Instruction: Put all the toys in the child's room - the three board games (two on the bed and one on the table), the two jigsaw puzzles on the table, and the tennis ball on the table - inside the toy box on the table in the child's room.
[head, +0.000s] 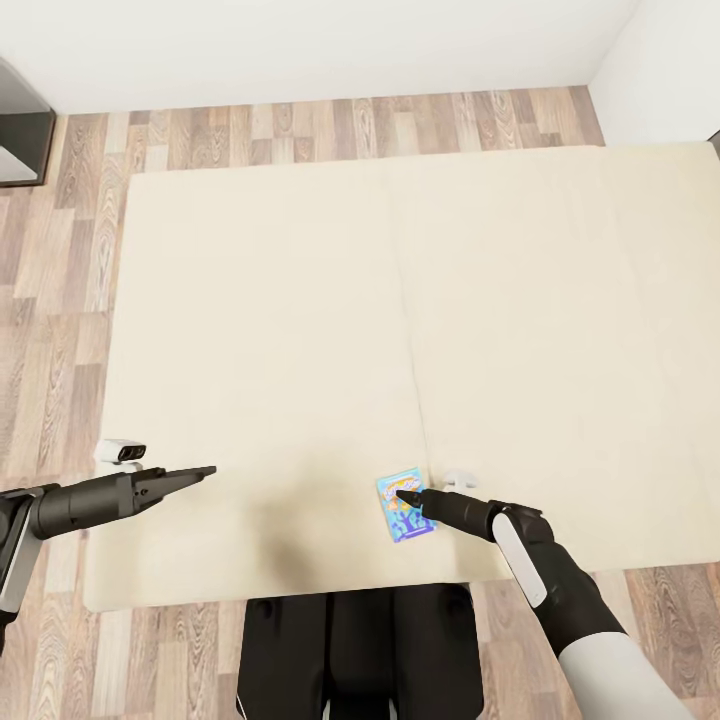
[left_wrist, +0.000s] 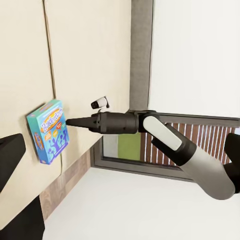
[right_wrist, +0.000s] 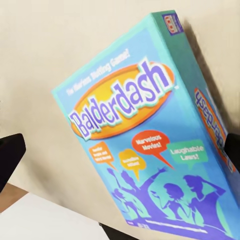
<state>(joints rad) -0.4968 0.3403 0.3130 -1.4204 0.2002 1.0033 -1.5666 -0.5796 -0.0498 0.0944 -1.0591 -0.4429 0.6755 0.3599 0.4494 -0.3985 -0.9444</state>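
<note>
Right now the light blue board game (head: 405, 507) lies flat on the bed (head: 300, 330), near the mattress's front edge at about five o'clock in the head view, just beside the seam between the two beige sections. Its printed lid faces up, with the long sides running roughly from twelve to six o'clock.

Your right end effector (head: 418, 497) has its tips over the box's right half, coming in from four o'clock. In the right wrist view the lid is very close, with one dark finger (right_wrist: 9, 162) off one side of the box and a sliver of the other finger at the opposite side, so the fingers are spread and appear to straddle the box rather than pinch it. Whether they touch it yet, you cannot tell.

To do this grasp well, I judge you should centre the box between the fingers across its short width, lower until the tips reach below the lid's edge, then close squarely. The box is thin and lies on a soft mattress, so a skewed pinch could tip or push it away.

Your left end effector (head: 200, 471) hangs at about eight o'clock, well apart from the game, its fingers spread wide open. Leave it parked there.
</note>
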